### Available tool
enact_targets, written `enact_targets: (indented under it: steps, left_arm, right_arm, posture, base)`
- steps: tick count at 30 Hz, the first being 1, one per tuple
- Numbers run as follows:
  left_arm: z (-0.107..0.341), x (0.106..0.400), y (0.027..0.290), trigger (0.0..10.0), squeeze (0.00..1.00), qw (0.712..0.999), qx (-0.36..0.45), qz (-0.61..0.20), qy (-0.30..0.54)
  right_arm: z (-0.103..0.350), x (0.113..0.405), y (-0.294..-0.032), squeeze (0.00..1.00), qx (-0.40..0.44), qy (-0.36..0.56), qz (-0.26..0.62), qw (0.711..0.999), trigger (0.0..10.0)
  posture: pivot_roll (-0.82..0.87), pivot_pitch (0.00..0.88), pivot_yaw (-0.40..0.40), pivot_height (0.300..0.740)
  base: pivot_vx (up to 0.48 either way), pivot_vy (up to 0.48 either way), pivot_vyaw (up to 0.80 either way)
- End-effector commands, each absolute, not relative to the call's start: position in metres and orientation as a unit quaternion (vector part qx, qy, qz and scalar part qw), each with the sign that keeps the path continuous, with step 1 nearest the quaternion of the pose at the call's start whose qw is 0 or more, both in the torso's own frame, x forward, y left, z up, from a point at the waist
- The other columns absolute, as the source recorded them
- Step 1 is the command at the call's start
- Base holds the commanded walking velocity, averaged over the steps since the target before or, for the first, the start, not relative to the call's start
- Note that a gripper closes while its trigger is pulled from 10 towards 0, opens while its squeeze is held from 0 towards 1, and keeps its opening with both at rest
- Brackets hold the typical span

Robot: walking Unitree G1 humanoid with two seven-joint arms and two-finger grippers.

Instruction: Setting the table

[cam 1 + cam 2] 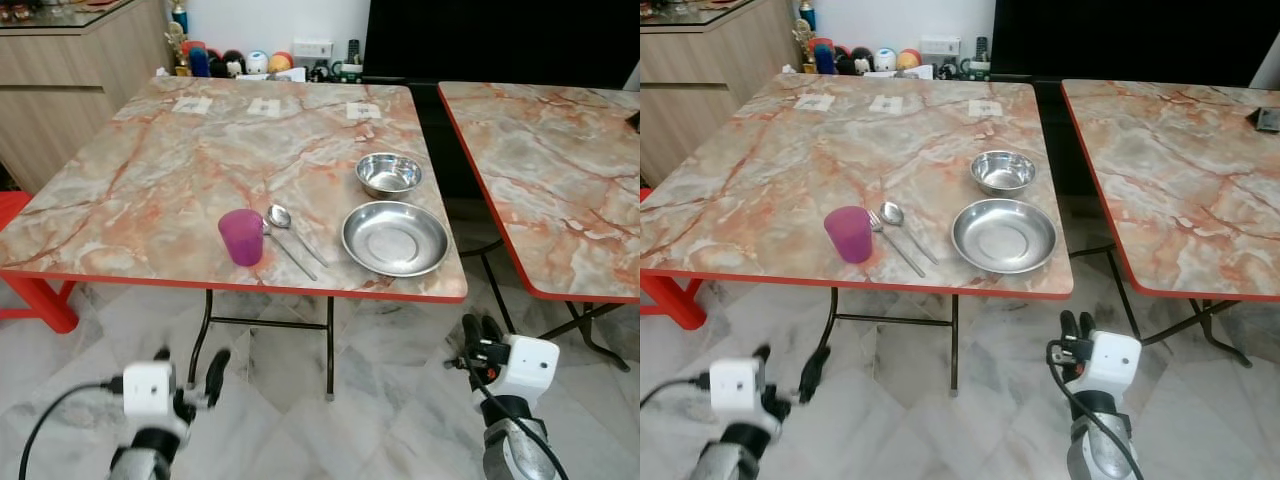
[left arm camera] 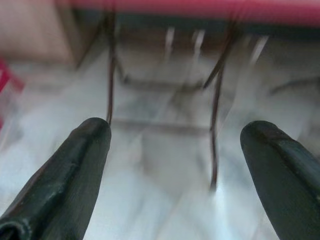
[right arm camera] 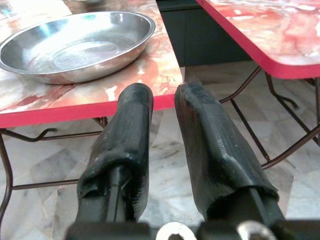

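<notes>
Marble-pattern table (image 1: pixel 150 190): red-edged top on dark metal legs, seen from its near edge; all dishes are set toward its near right part.
Plate (image 1: pixel 395 238): shallow steel, placed near the near right corner of the table, empty; also seen in the right wrist view (image 3: pixel 75 45) just behind the red edge.
Bowl (image 1: pixel 388 173): small steel, set just behind the plate, apart from it, empty.
Cup (image 1: pixel 241 237): purple plastic, upright, placed left of the plate, near the near edge.
Spoon (image 1: pixel 281 219): laid between cup and plate, bowl end away from the robot, handle angled toward the near edge.
Fork (image 1: pixel 894 245): laid just beside the spoon on the cup side, roughly parallel; its head is close to the cup, contact cannot be told.
Left gripper (image 1: pixel 188 375): held low over the floor in front of the table, below its near edge; fingers (image 2: pixel 65 170) are spread wide apart, nothing between them; wrist view is blurred.
Right gripper (image 1: pixel 478 328): held at about table-top height, just in front of the near right corner of the table; fingers (image 3: pixel 125 145) are brought close with a narrow gap left, nothing held.
Second table (image 1: pixel 560 170): same marble top, stood to the right across a gap.
Cabinet (image 1: pixel 70 80): wooden, seen at far left.
Floor (image 1: pixel 330 420): pale marble tiles.
</notes>
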State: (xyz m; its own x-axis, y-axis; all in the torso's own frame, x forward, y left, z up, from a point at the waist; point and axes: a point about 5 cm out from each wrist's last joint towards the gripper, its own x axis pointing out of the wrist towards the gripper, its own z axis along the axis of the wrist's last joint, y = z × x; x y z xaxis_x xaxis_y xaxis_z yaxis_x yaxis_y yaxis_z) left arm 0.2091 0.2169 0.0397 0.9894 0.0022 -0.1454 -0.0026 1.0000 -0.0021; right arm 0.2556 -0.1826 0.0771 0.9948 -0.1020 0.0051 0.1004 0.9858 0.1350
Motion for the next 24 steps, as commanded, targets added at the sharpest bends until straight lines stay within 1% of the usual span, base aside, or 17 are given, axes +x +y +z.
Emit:
enact_targets:
  steps: [1, 2, 3, 7, 8, 10, 13, 24]
  left_arm:
    - [0.022, 0.196, 0.229, 10.0, 0.00, 0.993, 0.012, 0.017, 0.113]
    - [0.014, 0.192, 0.233, 10.0, 0.00, 0.991, 0.013, 0.022, 0.130]
    - [-0.002, 0.184, 0.241, 10.0, 0.00, 0.985, 0.012, 0.034, 0.171]
    - [-0.024, 0.173, 0.249, 10.0, 0.00, 0.972, 0.012, 0.048, 0.229]
    - [-0.035, 0.167, 0.251, 10.0, 0.00, 0.964, 0.018, 0.051, 0.261]
    - [-0.044, 0.160, 0.252, 10.0, 0.00, 0.957, 0.022, 0.050, 0.285]
    - [-0.051, 0.158, 0.250, 10.0, 0.00, 0.953, 0.018, 0.051, 0.298]
    - [-0.057, 0.164, 0.243, 10.0, 0.00, 0.954, 0.009, 0.043, 0.296]
  right_arm:
    - [0.083, 0.255, -0.183, 0.00, 0.061, -0.022, -0.052, 0.997, 10.0]
    - [0.083, 0.255, -0.183, 0.00, 0.061, -0.023, -0.052, 0.996, 10.0]
    - [0.084, 0.255, -0.184, 0.00, 0.062, -0.025, -0.055, 0.996, 10.0]
    - [0.085, 0.256, -0.185, 0.00, 0.062, -0.028, -0.057, 0.996, 10.0]
    - [0.086, 0.257, -0.185, 0.00, 0.062, -0.030, -0.059, 0.996, 10.0]
    - [0.088, 0.258, -0.185, 0.00, 0.062, -0.034, -0.060, 0.996, 10.0]
    - [0.089, 0.258, -0.187, 0.00, 0.062, -0.037, -0.063, 0.995, 10.0]
    - [0.094, 0.262, -0.184, 0.00, 0.066, -0.046, -0.060, 0.995, 10.0]
  posture:
    - [0.05, 0.119, -0.022, 0.740]
    - [0.05, 0.119, -0.022, 0.740]
    - [0.05, 0.119, -0.025, 0.740]
    - [0.05, 0.118, -0.026, 0.740]
    - [0.04, 0.115, -0.024, 0.740]
    - [0.04, 0.113, -0.025, 0.740]
    - [0.04, 0.111, -0.026, 0.740]
    - [0.03, 0.095, -0.026, 0.740]
  base:
    - [0.000, 0.000, 0.00]
    - [0.000, 0.000, 0.00]
    - [0.000, 0.000, 0.00]
    - [0.000, 0.000, 0.00]
    - [0.000, 0.000, 0.00]
    - [0.129, 0.000, 0.00]
    - [0.320, 0.000, 0.00]
    - [0.369, 0.000, 0.00]
